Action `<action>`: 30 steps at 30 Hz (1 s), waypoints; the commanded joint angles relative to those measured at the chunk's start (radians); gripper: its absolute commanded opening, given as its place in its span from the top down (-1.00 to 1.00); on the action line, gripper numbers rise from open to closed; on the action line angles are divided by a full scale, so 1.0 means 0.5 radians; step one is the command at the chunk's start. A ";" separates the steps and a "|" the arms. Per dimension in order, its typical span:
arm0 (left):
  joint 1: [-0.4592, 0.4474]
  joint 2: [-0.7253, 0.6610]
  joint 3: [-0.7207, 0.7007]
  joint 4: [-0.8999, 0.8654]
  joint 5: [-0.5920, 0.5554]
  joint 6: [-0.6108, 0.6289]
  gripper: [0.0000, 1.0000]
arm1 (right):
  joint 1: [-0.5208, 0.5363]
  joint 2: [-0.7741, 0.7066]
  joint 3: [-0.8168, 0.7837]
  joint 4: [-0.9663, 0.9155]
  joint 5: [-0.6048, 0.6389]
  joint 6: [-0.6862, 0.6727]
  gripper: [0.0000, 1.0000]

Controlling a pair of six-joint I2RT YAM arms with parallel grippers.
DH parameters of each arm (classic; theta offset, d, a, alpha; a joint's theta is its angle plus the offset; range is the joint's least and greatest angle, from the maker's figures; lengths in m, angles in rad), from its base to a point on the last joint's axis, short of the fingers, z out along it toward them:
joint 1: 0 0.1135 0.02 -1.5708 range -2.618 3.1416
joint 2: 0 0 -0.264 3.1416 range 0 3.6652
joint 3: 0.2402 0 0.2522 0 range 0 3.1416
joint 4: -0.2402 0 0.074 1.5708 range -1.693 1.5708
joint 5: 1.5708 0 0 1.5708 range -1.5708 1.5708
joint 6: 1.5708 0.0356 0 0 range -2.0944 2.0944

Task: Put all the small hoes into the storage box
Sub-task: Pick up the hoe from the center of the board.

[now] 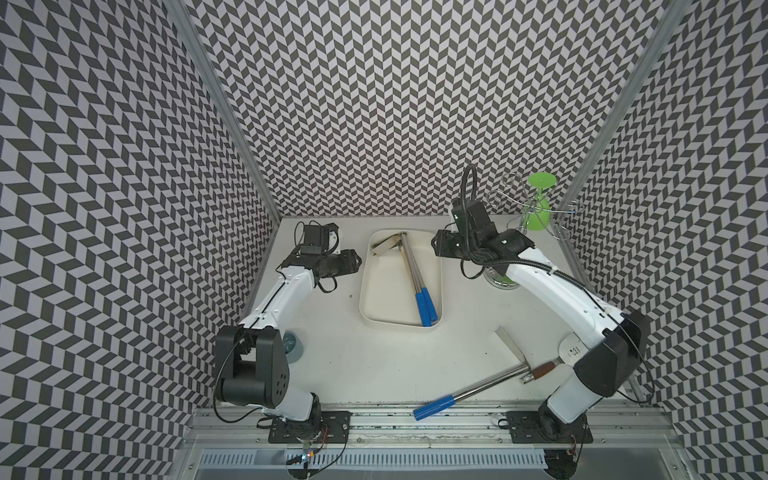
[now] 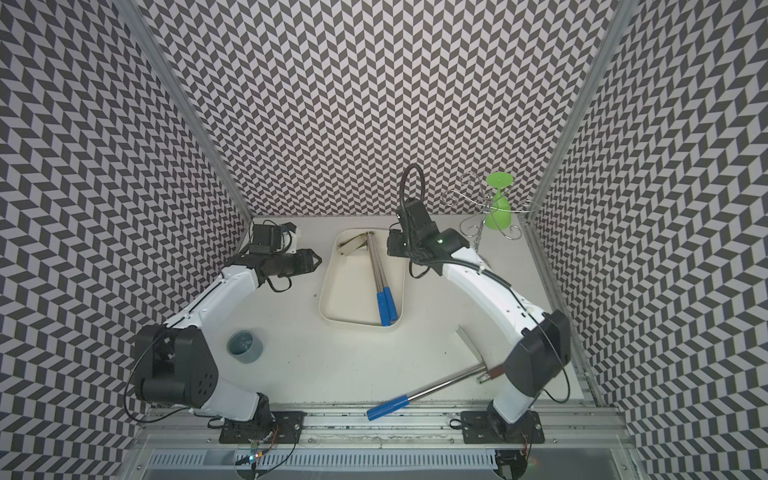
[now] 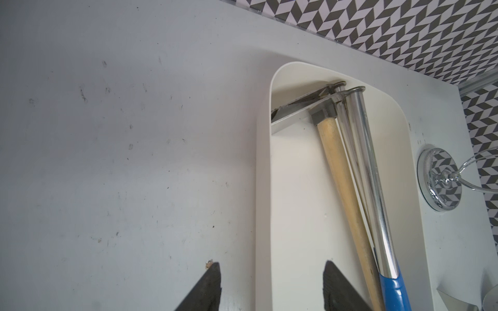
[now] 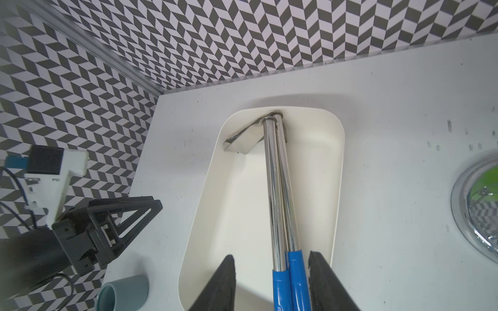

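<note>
Two claws stood apart, empty: left claw [image 3: 272,264] beside storage box [image 1: 384,291] | right claw [image 4: 270,257] hovered high by box's right edge | small hoe [image 1: 478,388] lay on desk [image 1: 353,365]

Two hoes [image 4: 273,188] with blue grips lie side by side in the box [image 4: 204,204], heads toward the back edge of the tabletop [image 4: 404,107]. The right gripper [image 4: 271,254] hovers high by the box's right edge, jaws apart.

Robotics lab test cell
Chevron-patterned walls [image 1: 395,104] close three sides between aluminium posts [image 1: 224,108]; a scuffed white tabletop [image 1: 374,365] serves as the work surface; the left arm [image 1: 282,291] and right arm [image 1: 552,286] are bolted to an aluminium rail [image 1: 457,424] along the front; a slotted cable duct [image 1: 374,459] runs below it.
</note>
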 commanded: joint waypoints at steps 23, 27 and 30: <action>-0.116 -0.567 -0.376 -0.174 -0.187 0.076 -0.23 | 0.134 -1.395 -1.703 -0.149 -0.197 1.550 0.07; -0.116 -0.579 -0.414 -0.149 -0.176 0.088 -0.23 | 0.162 -1.484 -1.795 -0.251 -0.183 1.608 0.08; -0.118 -0.578 -0.430 -0.122 -0.157 0.085 -0.23 | 0.169 -1.493 -1.843 -0.316 -0.178 1.591 0.09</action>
